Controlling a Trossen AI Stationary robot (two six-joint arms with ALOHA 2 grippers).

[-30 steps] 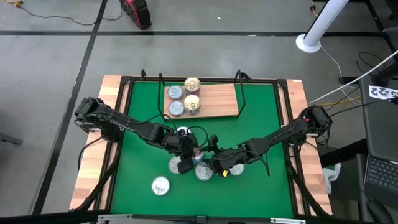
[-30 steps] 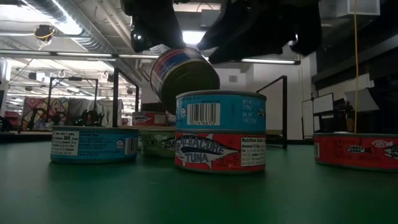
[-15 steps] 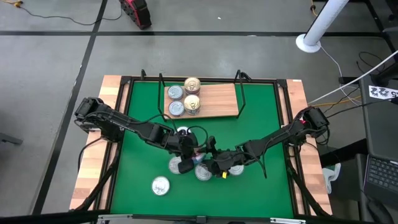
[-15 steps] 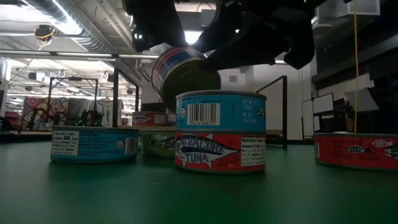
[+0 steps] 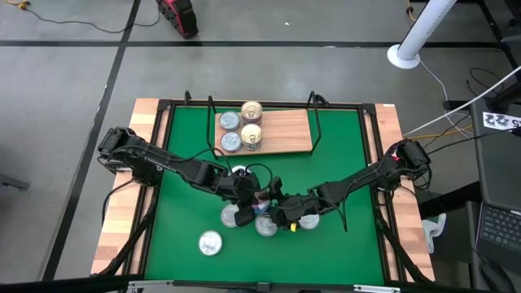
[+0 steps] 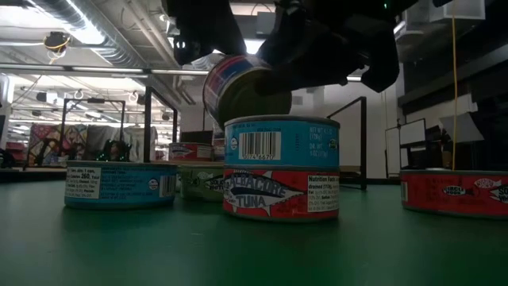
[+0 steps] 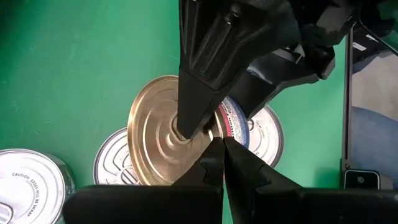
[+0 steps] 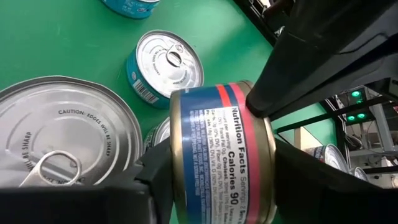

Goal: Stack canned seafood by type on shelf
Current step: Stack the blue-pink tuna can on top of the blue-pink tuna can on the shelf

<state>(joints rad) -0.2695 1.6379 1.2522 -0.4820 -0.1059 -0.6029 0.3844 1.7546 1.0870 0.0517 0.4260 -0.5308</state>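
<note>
Overhead, tilted round gold-lidded tin (image 6: 242, 91).

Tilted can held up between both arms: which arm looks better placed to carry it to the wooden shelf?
Probably right: the right gripper clamps the can across both flat ends, while the left gripper only meets its rim. The shelf lies about equally far from both.

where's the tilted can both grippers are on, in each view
High view: the tilted can is barely visible between the two grippers.
Low view, held aslant just above the two-can stack.
Left wrist view, its gold end facing the camera.
Right wrist view, label showing.
Shared landmark: the green mat.
</note>
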